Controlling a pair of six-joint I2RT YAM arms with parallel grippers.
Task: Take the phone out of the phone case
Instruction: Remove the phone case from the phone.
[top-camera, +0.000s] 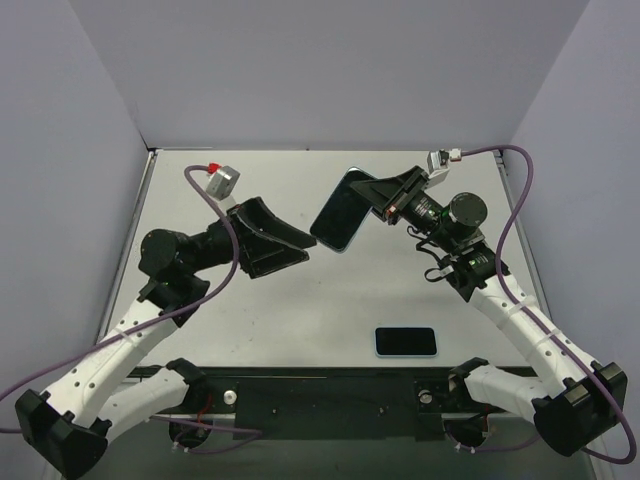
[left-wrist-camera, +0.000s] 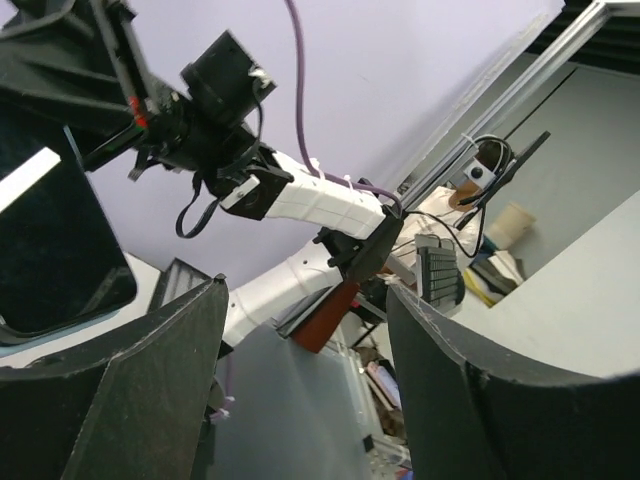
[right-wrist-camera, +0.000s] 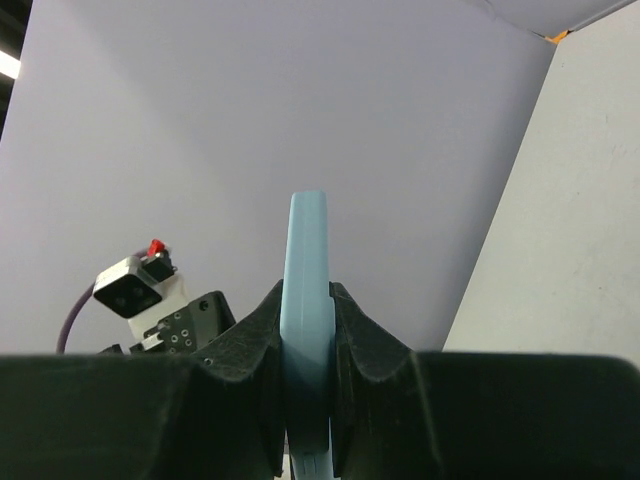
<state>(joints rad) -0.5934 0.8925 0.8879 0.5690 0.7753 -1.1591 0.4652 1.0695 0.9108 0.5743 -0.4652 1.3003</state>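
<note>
Seen from above, the right gripper (top-camera: 372, 193) is clenched on a light blue phone case (top-camera: 340, 212), holding it in the air above the middle of the grey table (top-camera: 290, 320). The case's long axis runs from the far side toward the near side, leaning a little to the left. Its dark face is turned up and toward the left arm. The fingers pinch its right-hand long edge near the far end.

From the right wrist camera, the case (right-wrist-camera: 307, 260) is edge-on, a thin pale blue strip standing upright, squeezed between the two black fingers (right-wrist-camera: 365, 350).

The left gripper (top-camera: 302, 247) sits just beside the case's near-left corner, its jaws spread and holding nothing. In its own camera a glossy black rounded corner of the case (left-wrist-camera: 50, 250) fills the left side, apart from the fingers.

What appears to be another phone (top-camera: 407, 342), dark-faced with a blue rim, lies flat near the table's front edge, with its long axis left to right.
</note>
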